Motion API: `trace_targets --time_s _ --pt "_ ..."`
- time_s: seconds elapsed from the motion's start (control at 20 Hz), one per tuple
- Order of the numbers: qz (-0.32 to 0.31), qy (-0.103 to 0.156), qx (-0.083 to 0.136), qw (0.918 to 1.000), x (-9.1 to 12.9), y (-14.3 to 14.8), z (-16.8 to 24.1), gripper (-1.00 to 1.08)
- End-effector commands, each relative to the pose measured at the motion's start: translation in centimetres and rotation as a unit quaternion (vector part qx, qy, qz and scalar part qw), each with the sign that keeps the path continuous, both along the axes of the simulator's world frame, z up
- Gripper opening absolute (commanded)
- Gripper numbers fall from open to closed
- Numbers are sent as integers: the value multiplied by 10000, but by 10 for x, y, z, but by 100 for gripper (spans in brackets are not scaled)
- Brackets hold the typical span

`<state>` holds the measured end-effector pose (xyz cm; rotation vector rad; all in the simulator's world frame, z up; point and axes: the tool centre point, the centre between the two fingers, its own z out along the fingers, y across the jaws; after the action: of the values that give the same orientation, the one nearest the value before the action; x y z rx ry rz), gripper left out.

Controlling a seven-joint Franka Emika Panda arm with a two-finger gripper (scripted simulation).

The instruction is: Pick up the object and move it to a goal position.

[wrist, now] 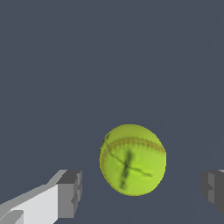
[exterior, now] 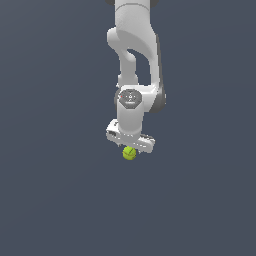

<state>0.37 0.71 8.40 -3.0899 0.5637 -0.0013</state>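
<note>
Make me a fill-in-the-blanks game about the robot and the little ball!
1. The ball is yellow-green, the color of a ______ ball.
2. In the wrist view, the ball sits ______ the two fingers.
3. The fingers are spread wide and are not ______ the ball.
4. In the exterior view, the gripper is right ______ the ball.

Missing words: tennis; between; touching; above
</note>
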Motion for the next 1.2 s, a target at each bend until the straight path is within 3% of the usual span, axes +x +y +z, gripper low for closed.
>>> trace_targets --time_s 0.0,0.5,0.55,1.15 --pt "-3 6 -1 10000 -1 0 -11 100" --pt "-18 5 -3 10000 0 0 -43 100" --pt "-18 5 -3 10000 0 0 -43 -100" --pt "-14 3 0 10000 -1 1 -41 -100"
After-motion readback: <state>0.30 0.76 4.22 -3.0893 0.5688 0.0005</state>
